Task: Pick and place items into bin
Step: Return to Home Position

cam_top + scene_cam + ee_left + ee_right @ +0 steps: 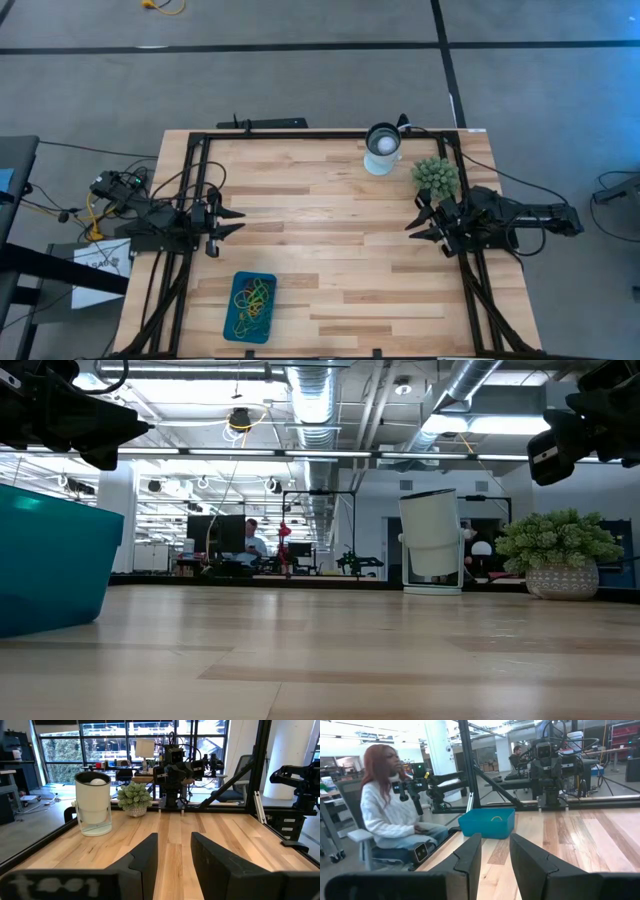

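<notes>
- My left claw (pixel 232 221) hangs at the table's left edge, fingers parted to a middling gap with nothing between them; the left wrist view shows only bare wood through that gap
- My right claw (pixel 415 217) hangs at the right edge, facing the left one across the table, fingers likewise parted and empty, just beside the plant (pixel 437 177)
- Both claws are well apart from the bin and reach for nothing
- On the table (pixel 330 250) between the claws I find no loose band in any view
- The bin (pixel 254 274) lies flat near the left corner, on the side away from the lamp (pixel 382 148)
- The bands (pixel 251 303) sit inside it as one tangle, mostly yellow and green with a little red, all within its walls
- From the right wrist view a yellow loop shows just above the rim
- I judge the picking done: everything I can make out is in the bin, and all that seems left is to park both arms
- One caution: a thin band could hide under an arm or against the dark frame, where I cannot see, so I would scan those edges before calling it finished
</notes>
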